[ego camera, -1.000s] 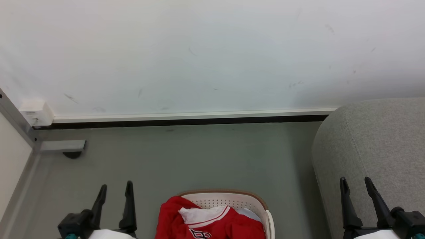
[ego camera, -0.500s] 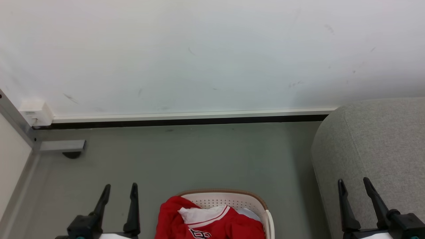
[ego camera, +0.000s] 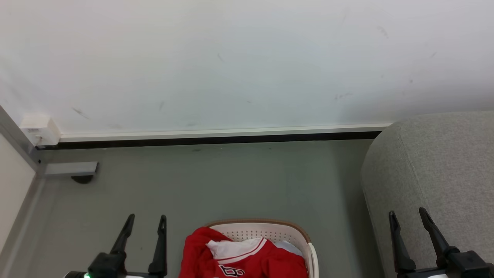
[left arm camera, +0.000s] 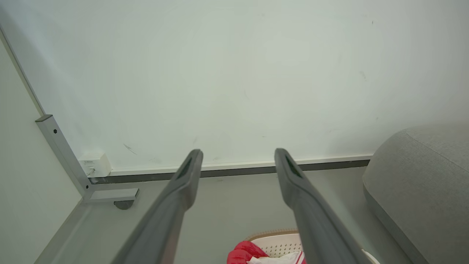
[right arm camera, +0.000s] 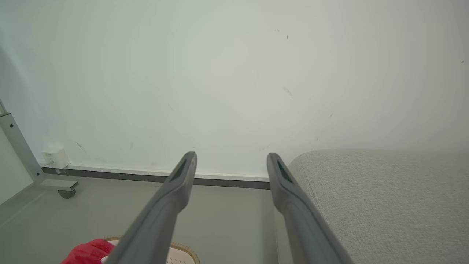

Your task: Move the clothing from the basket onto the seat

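Nearest, the left gripper and right gripper both stand spread and empty; between them one red jersey lies crumpled in the one basket, spilling over its left rim, long axis unclear; its black-and-white lettering is cut off, unreadable; one grey sofa stands right of the basket; beyond, the floor and a white wall.

Dark tapered fingers; black bases; green light.
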`<state>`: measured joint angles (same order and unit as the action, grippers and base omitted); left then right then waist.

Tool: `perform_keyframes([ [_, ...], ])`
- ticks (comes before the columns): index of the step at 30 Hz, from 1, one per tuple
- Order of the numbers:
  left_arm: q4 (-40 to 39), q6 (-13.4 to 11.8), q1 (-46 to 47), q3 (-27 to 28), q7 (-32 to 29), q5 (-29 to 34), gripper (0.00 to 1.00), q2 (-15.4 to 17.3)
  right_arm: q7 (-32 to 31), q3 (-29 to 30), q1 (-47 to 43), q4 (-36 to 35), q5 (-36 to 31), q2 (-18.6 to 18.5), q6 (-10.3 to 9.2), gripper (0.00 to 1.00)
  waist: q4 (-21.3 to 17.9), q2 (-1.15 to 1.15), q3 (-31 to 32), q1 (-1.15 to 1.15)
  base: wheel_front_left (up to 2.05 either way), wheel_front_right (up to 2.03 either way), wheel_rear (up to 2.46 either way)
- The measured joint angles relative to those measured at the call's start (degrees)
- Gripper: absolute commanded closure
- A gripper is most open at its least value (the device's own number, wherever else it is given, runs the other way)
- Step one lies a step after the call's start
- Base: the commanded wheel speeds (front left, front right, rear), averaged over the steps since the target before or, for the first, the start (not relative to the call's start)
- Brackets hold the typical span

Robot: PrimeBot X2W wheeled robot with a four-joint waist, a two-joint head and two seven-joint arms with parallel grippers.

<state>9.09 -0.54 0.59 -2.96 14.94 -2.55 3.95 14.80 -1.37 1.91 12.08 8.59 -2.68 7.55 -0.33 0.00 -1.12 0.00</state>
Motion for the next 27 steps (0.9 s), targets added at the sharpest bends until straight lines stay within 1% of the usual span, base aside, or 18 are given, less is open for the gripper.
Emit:
perform_keyframes([
  [7,0.33,0.57,-0.05,0.35,0.14,0.68,0.0,-0.11,0.34,-0.14,-0.03,0.15,-0.18,-0.01,0.0,0.0,-0.6,0.0,-0.3,0.0,0.0,0.0,0.0],
  [13,0.51,1.2,-0.24,0.65,0.19,0.93,0.0,-0.1,0.35,-0.63,0.39,0.03,0.05,-0.03,0.01,0.0,-2.15,0.0,-1.28,0.0,0.0,0.0,0.0],
  [17,0.67,1.37,0.29,0.74,0.19,1.08,0.0,-0.09,0.35,-1.4,1.36,-0.25,0.58,-0.05,0.0,0.0,-3.99,0.0,-2.48,0.0,0.0,0.0,0.0],
  [22,1.75,2.44,2.03,0.43,0.19,1.43,0.0,0.38,0.36,-2.58,3.17,-1.2,1.66,-0.05,0.01,0.0,-7.08,0.0,-4.69,0.0,0.0,0.0,0.0],
  [24,3.45,3.04,2.87,-0.03,0.19,1.66,0.0,0.75,0.36,-2.99,3.87,-1.55,2.13,-0.05,0.0,0.0,-8.52,0.0,-5.66,0.0,0.0,0.0,0.0],
  [27,8.5,4.35,4.24,-1.65,0.19,2.33,0.0,1.9,0.36,-3.65,4.86,-2.24,3.08,-0.08,0.01,0.0,-10.86,0.0,-7.29,0.0,0.0,0.0,0.0],
])
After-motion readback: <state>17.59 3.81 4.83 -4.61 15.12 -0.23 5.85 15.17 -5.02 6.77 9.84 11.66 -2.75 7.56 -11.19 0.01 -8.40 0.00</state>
